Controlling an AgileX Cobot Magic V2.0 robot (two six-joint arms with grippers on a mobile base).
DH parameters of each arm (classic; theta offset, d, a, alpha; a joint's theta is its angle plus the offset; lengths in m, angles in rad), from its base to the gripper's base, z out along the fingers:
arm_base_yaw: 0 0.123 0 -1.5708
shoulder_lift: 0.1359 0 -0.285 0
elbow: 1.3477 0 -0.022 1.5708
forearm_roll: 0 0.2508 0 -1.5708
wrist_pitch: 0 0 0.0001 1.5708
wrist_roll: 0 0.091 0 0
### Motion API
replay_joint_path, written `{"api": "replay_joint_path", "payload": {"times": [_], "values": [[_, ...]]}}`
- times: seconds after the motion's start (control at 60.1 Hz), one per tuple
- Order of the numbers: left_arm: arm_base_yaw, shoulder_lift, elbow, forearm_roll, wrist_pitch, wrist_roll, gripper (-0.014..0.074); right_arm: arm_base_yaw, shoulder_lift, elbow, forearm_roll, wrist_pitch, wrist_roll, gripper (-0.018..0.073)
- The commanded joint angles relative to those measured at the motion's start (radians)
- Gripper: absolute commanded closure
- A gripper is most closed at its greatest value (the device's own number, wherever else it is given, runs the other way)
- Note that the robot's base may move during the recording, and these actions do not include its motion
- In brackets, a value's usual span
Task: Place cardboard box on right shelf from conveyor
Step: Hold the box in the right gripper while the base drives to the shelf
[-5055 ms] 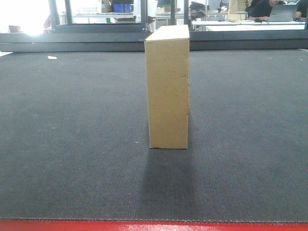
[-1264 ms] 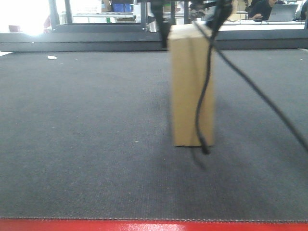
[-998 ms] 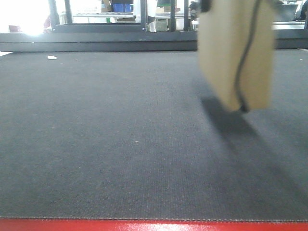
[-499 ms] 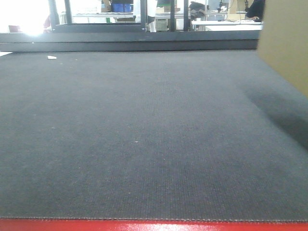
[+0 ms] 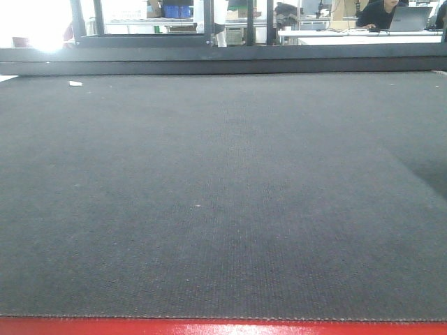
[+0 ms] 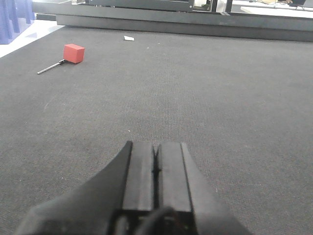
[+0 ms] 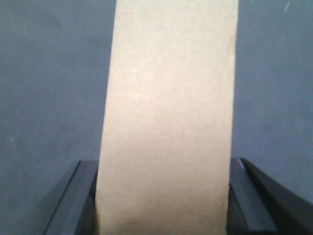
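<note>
In the right wrist view the tan cardboard box (image 7: 168,112) fills the middle of the frame, clamped between the two dark fingers (image 7: 80,200) of my right gripper (image 7: 164,196), which is shut on it above the grey belt. The front view shows only the bare conveyor (image 5: 209,195) with its red front edge; the box and both grippers are out of that view. My left gripper (image 6: 156,149) hovers low over the belt, its jaws pressed together with nothing between them. The right shelf is out of view.
A small red block with a thin metal rod (image 6: 73,53) lies on the belt at the far left, and a white scrap (image 6: 128,37) sits near the belt's far edge. Dark frames and desks with a seated person (image 5: 380,12) stand beyond the belt.
The box was lifted off the belt's middle and carried right, out of the front view. Only its fading shadow stays at the right edge.
</note>
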Motion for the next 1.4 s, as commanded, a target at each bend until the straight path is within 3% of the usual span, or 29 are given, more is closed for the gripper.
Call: {"api": "replay_joint_path", "payload": {"times": [0.0,0.249,1.38], "values": [[0.001,-0.015,0.008,-0.006,-0.086,0.000,0.0713,-0.006,-0.095,-0.022,-0.004,-0.104,-0.010,0.0442],[0.001,-0.015,0.008,-0.006,-0.086,0.000,0.0713,-0.006,-0.263,-0.022,-0.004,-0.136,-0.010,0.0442],[0.001,-0.015,0.008,-0.006,-0.086,0.000,0.0713,-0.006,-0.266,-0.014,-0.004,-0.135,-0.010,0.0442]]}}
